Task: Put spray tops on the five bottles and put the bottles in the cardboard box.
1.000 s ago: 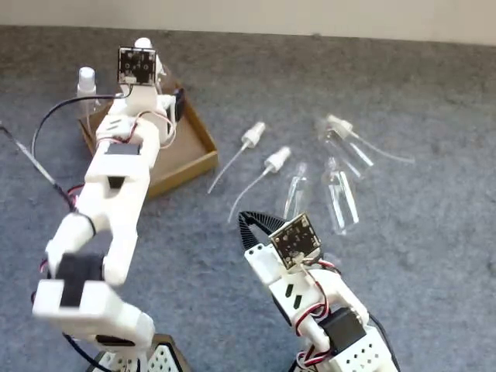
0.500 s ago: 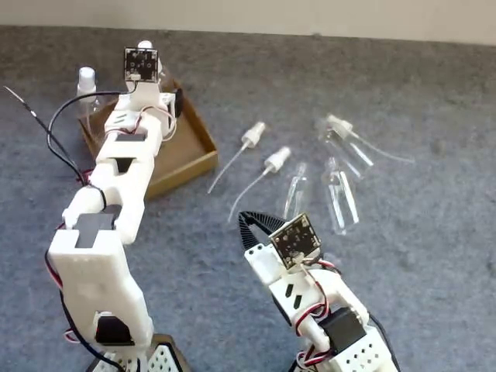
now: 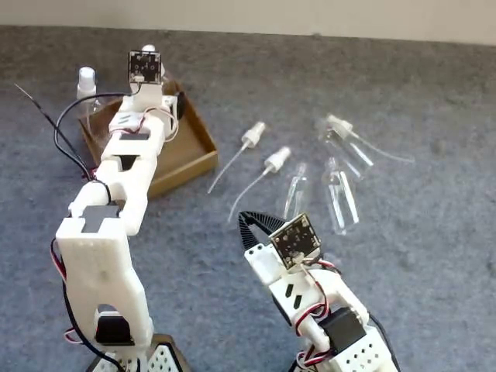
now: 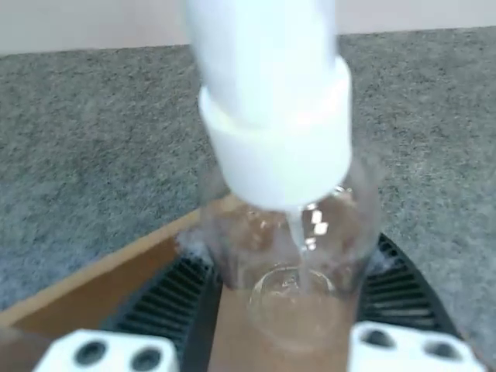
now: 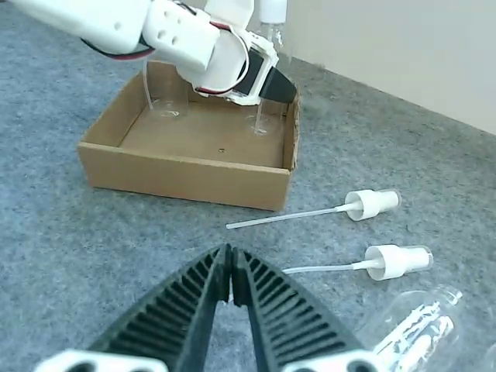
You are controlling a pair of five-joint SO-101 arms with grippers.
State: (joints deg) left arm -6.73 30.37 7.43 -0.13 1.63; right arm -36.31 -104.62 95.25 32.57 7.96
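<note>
A clear bottle [image 4: 287, 256] with a white spray top [image 4: 271, 101] stands upright on the floor of the cardboard box [image 3: 190, 164]. My left gripper [image 4: 291, 298] is shut on it, one jaw against each side. From the right wrist view the same gripper [image 5: 263, 77] holds that bottle [image 5: 265, 112] near the box's far corner. A second capped bottle [image 3: 86, 80] stands in the box's other back corner. Three loose spray tops [image 3: 253, 133] [image 3: 277, 159] lie on the carpet. My right gripper [image 5: 230, 263] is shut and holds nothing, short of the box [image 5: 186, 182].
Three uncapped bottles [image 3: 295, 188] [image 3: 341, 195] lie on the grey carpet right of the box. The right arm [image 3: 310, 287] sits low at the near edge. The left arm [image 3: 116, 186] stretches over the box's near wall.
The left arm has straightened and reached a little farther toward the back of the box, still holding the bottle. The right arm has not moved.
</note>
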